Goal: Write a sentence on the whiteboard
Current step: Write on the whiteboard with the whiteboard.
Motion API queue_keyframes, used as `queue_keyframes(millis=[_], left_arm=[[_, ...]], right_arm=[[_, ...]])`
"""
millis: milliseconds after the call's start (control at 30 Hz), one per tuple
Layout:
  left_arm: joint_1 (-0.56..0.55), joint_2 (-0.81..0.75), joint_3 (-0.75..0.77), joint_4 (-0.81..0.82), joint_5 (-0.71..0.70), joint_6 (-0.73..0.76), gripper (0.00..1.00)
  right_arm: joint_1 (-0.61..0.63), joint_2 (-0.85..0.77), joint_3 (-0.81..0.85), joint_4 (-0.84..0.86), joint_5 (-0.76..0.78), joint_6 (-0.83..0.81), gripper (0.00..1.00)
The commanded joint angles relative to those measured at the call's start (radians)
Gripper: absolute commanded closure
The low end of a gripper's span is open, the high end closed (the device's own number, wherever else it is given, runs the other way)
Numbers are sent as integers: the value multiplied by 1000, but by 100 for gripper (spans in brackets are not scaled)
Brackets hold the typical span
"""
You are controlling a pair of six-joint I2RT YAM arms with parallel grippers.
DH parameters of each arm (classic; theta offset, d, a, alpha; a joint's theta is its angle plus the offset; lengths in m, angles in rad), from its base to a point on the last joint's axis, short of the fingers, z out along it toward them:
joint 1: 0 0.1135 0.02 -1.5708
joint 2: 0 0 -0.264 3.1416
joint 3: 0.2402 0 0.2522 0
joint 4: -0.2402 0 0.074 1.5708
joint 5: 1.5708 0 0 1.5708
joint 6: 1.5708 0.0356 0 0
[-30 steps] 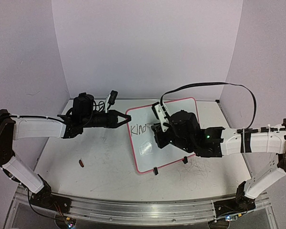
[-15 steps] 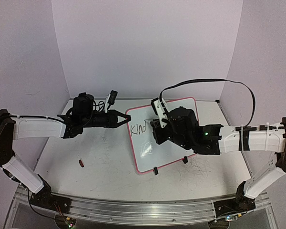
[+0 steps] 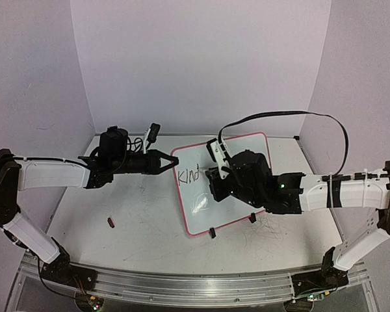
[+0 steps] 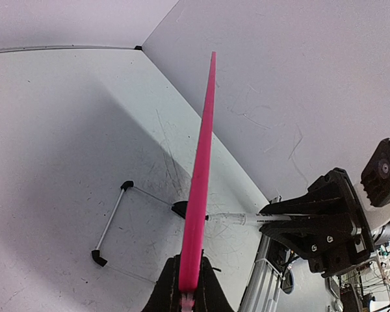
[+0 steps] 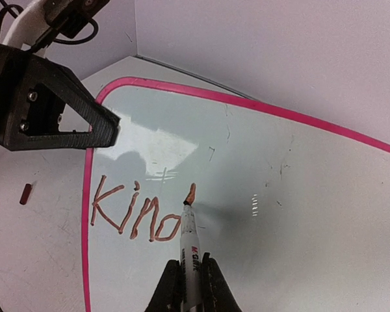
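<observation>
The whiteboard, white with a pink rim, lies tilted at the middle of the table. My left gripper is shut on the rim at the board's far-left corner. In the left wrist view the rim runs edge-on out of that gripper. My right gripper is shut on a marker, whose tip touches the board. The sentence reads "Kin" plus a round letter with a short stroke above it at the tip. In the top view the right gripper is just to the right of the writing.
A small red-brown piece lies on the table to the left of the board. Two black clip feet stick out at the board's near edge. A thin wire stand lies under the board. Enclosure walls close the back and sides.
My right gripper swung slightly toward the far left with the marker and came back. The last letter gained an upright stroke. The left arm stayed still.
</observation>
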Motion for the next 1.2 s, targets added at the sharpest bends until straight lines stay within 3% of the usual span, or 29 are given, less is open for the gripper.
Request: queue_keyframes(millis=[0,833,1167], left_arm=[[-4,-20,23,9,-10,-16,100],[-4,-24,19,9,-13,-19,100],[-4,-26,18,9,-12,-22,100]], right_arm=[[3,-28,-25,-20,-9,21,100],[11,-105,-43,-65,-11,17,100],[-26,-103,-18,13,-69,-12,100]])
